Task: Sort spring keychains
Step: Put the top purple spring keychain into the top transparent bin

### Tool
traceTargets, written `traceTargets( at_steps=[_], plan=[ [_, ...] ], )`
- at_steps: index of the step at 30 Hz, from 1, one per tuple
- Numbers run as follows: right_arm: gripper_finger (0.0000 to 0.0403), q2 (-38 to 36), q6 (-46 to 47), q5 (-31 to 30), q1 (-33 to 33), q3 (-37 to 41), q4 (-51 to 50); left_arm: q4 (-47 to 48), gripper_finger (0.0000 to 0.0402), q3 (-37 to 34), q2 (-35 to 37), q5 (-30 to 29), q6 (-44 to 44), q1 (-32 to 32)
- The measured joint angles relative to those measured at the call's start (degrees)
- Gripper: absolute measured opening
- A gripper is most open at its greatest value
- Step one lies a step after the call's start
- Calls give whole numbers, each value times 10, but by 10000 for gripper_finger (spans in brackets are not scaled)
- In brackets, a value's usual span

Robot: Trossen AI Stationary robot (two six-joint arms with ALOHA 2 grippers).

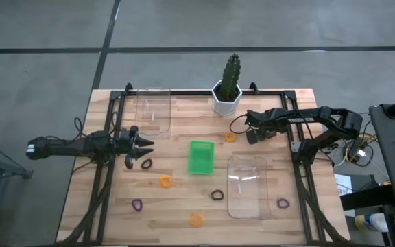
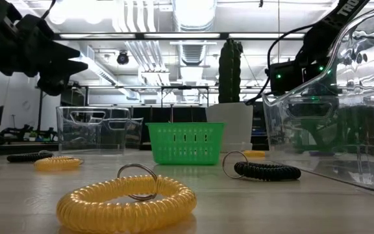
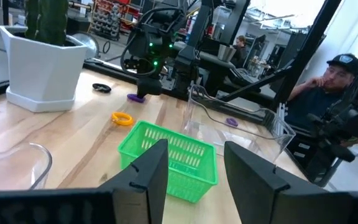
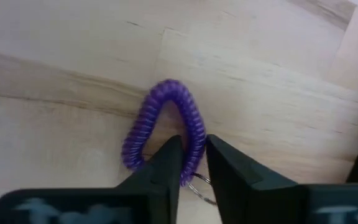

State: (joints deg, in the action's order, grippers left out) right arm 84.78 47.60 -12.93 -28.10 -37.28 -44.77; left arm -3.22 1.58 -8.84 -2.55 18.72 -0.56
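On my table I count nine keychains: three orange keychains, three purple keychains and three black keychains. I also count two clear trays, one green basket and one potted cactus.

Gripper pinching purple keychain
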Motion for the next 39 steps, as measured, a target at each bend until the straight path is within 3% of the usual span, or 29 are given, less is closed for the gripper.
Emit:
traceTargets(
  at_steps=[5,12,15,21,27,33,39],
  plan=[
    [19,-1,3,-2,0,0,4,0,149,0,0,0,51,0],
    [14,-32,0,-10,-1,-20,0,0,149,0,0,0,118,0],
    [14,-67,-7,17,1,-33,-3,0,149,0,0,0,141,0],
    [13,-164,-38,120,7,-64,-1,0,149,0,0,0,165,0],
    [13,-272,-80,269,29,-79,39,-4,149,0,0,-2,165,0],
    [13,-354,-102,393,60,-77,165,-35,149,0,0,-59,189,0],
    [13,-383,-155,488,103,-76,342,-70,149,0,0,-143,214,0]
  ],
)
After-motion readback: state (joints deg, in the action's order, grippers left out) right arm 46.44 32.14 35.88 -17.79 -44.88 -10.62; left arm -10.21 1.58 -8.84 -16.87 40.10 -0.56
